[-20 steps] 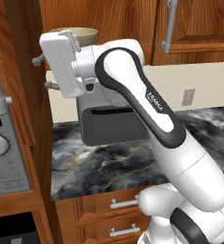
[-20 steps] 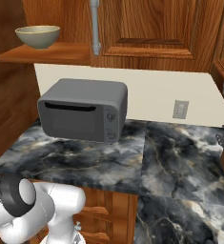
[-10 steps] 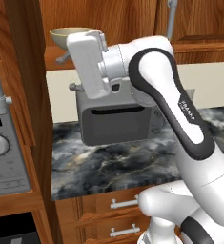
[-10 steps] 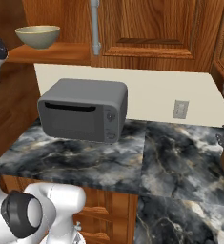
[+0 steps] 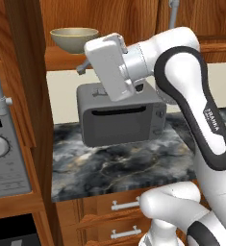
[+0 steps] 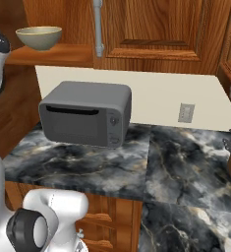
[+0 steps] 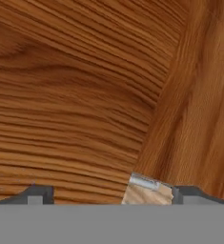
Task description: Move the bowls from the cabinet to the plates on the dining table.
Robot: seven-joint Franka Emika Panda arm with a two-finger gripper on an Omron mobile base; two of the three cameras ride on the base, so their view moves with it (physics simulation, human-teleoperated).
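Reddish-brown wood makes the cabinet, the largest thing here. Below it, one grey toaster oven stands at the back edge of the marbled counter. One bowl sits upright, mouth up, near the shelf's front edge. The gripper, just below and beside the bowl, has its fingers wide apart, empty. "FRANKA" is written on the arm.
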